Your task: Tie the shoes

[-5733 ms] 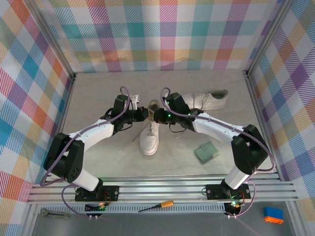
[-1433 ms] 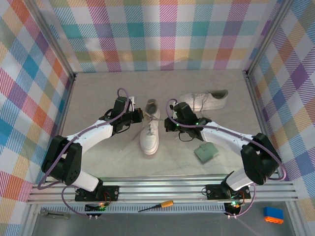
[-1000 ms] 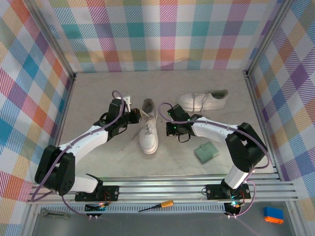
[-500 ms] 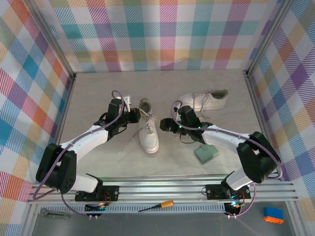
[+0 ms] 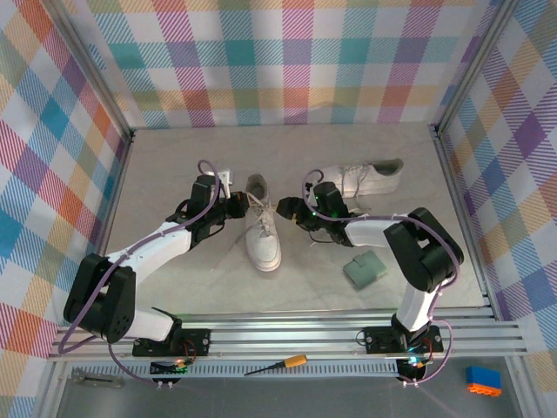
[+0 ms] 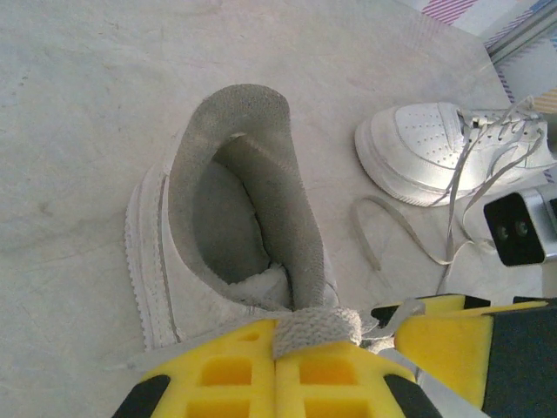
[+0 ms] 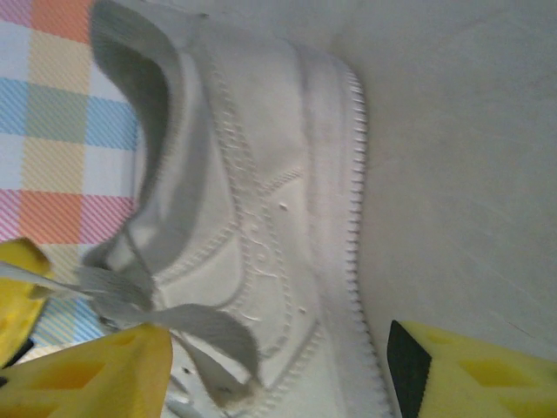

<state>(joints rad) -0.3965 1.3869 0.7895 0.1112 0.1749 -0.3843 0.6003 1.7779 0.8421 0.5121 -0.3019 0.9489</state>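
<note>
1. Top external: the near shoe (image 5: 264, 233) stands mid-worktop (image 5: 174, 279) between both arms; the far shoe (image 5: 361, 178) sits back right.
2. Left wrist: the left pincer (image 6: 275, 335) is together, clamped on a lace (image 6: 318, 327).
3. Right wrist: the right pincer (image 7: 278, 335) is apart, straddling the near shoe's side.

A pale grey, marbled tabletop (image 5: 174, 157) carries three things. A white low-top lace-up sneaker (image 5: 263, 233) stands near its middle, toe toward the near edge, grey-lined opening facing up. A second white sneaker (image 5: 361, 178) sits farther back to the right, lengthwise across the table. A loose white lace (image 6: 359, 233) lies looped on the surface between them. A small green square pad (image 5: 364, 270) rests flat at the front right, apart from both.
</note>
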